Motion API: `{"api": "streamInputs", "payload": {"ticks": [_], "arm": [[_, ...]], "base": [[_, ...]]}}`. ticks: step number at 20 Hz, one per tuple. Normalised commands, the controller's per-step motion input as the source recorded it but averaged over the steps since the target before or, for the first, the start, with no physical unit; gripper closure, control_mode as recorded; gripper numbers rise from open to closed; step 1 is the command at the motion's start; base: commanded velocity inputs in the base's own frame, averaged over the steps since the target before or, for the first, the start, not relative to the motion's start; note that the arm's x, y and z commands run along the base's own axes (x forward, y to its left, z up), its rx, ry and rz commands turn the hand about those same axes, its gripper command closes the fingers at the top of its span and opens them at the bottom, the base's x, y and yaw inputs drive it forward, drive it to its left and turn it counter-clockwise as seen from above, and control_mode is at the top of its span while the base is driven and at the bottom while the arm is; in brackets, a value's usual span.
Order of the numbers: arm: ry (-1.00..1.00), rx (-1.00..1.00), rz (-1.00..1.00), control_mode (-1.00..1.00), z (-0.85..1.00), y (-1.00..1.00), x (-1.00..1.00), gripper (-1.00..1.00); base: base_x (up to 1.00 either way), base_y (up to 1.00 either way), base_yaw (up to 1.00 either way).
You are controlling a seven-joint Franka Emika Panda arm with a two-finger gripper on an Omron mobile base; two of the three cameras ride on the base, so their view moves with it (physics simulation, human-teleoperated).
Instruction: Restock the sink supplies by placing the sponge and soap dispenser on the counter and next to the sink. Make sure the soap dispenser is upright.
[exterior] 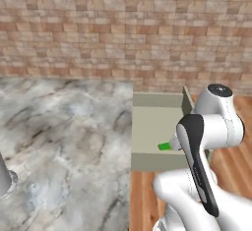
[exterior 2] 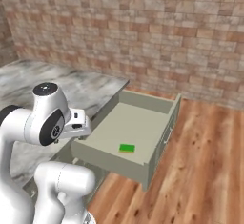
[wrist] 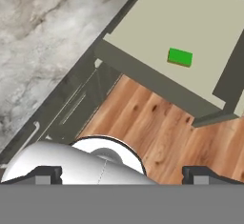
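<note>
The green sponge (exterior: 164, 146) (exterior 2: 127, 147) (wrist: 180, 56) lies flat on the floor of an open drawer (exterior 2: 112, 162) pulled out from under the marble counter (exterior: 64, 136) (exterior 2: 81, 87). My gripper (wrist: 123, 173) hangs high above the wood floor in front of the cabinet. Its jaws are wide open with nothing between them, and the sponge is well ahead of the fingertips (wrist: 47, 173). The soap dispenser and the sink are out of view.
The drawer's walls (wrist: 143, 70) stick out over the wood floor (exterior 2: 200, 161). A grey container (exterior: 4, 177) stands at the counter's near left edge. A brick wall (exterior: 123, 28) runs behind the counter.
</note>
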Motion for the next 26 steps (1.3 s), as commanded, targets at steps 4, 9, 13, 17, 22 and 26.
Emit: {"api": "streamInputs", "payload": {"ticks": [4, 9, 13, 17, 22, 26], "arm": [[0.00, 0.00, 0.00, 1.00, 0.00, 0.00, 0.00, -1.00], [0.00, 0.00, 0.00, 1.00, 0.00, 0.00, 0.00, -1.00], [0.00, 0.00, 0.00, 1.00, 0.00, 0.00, 0.00, -1.00], [0.00, 0.00, 0.00, 1.00, 0.00, 0.00, 0.00, -1.00], [0.00, 0.00, 0.00, 1.00, 0.00, 0.00, 0.00, -1.00], [0.00, 0.00, 0.00, 1.00, 0.00, 0.00, 0.00, -1.00]], "base": [[0.43, 0.00, -0.20], [0.47, 0.01, -0.22], [0.54, 0.08, -0.21], [0.18, 0.00, -0.13], [0.00, 0.00, -0.01], [-0.36, 0.00, 0.00]]}}
